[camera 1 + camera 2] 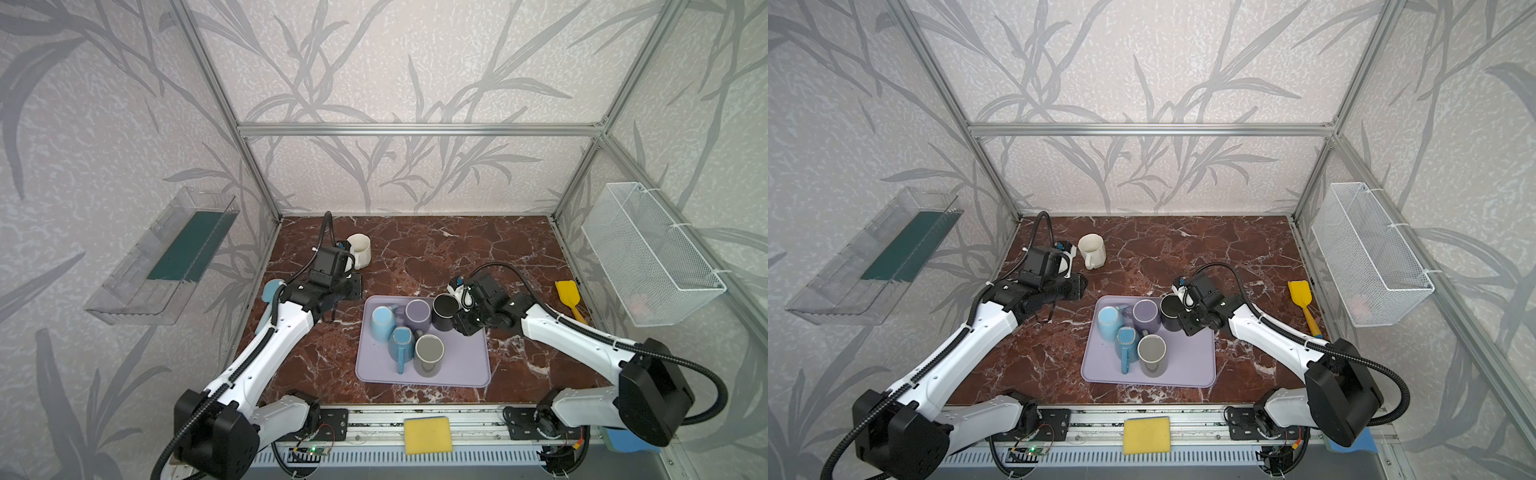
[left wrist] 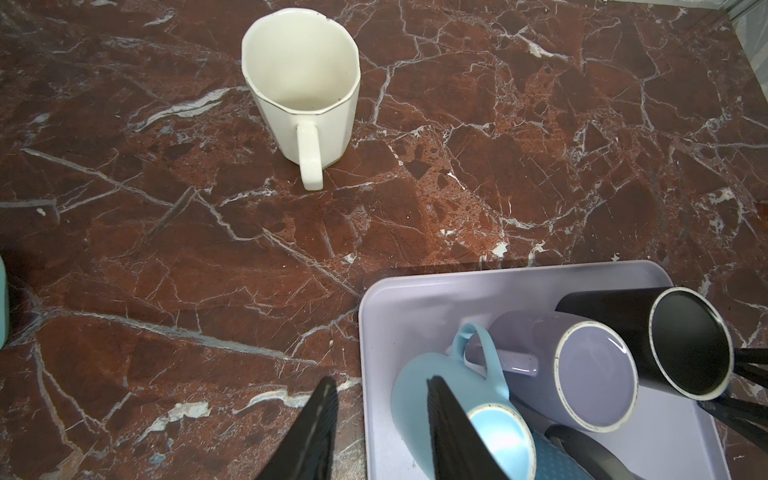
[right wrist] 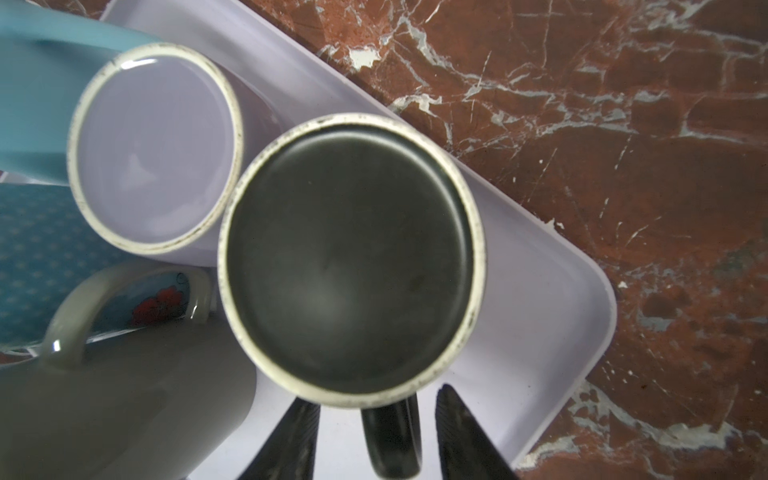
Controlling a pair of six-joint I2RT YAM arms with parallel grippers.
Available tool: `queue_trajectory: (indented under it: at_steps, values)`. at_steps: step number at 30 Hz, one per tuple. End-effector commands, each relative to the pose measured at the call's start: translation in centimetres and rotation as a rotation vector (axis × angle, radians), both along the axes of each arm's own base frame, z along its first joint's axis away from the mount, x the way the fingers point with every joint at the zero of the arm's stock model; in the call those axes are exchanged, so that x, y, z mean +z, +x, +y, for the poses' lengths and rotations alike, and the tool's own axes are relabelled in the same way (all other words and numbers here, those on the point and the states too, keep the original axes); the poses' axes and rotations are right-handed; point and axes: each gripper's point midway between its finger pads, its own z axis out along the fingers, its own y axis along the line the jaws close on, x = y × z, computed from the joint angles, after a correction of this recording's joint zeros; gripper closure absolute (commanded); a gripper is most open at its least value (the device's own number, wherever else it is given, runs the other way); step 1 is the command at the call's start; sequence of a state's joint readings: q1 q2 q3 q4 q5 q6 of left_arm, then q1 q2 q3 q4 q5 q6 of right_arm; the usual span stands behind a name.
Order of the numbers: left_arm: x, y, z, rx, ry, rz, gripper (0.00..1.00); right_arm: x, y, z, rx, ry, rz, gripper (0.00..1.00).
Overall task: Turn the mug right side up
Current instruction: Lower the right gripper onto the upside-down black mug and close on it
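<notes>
Seeing yellow sponge [image 1: 428, 436] lying on the near rail [image 1: 478, 424]. Finding lavender tray [image 1: 465, 365] resting on red-brown marble tabletop [image 1: 457, 249], black mug [image 1: 444, 313] standing base-up in its far right corner. Finding right gripper [image 3: 374, 399] straddling the mug's handle [image 3: 390, 440], jaws spread, not pinching; left gripper [image 2: 382, 380] hovering spread, empty. Beyond, seeing leaf-patterned walls [image 1: 374, 62] closing the back.
</notes>
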State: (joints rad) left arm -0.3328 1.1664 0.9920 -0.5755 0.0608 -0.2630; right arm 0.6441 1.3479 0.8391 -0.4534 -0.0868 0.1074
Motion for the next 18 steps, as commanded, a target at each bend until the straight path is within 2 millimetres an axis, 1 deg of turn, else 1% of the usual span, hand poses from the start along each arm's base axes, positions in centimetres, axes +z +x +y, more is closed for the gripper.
queue_trajectory:
  at_steps: [1, 6, 18]
  values:
    - [-0.10, -0.72, 0.25, -0.005, 0.017, 0.010, 0.60, 0.22, 0.15, -0.34, -0.012, -0.043, 0.002, 0.54]
    - [-0.02, -0.76, 0.33, -0.004, 0.020, 0.009, 0.60, 0.00, 0.21, -0.34, -0.010, -0.063, 0.011, 0.57]
    - [0.13, -0.87, 0.34, -0.002, 0.017, 0.010, 0.60, -0.58, 0.21, -0.09, 0.000, -0.097, 0.030, 0.62]
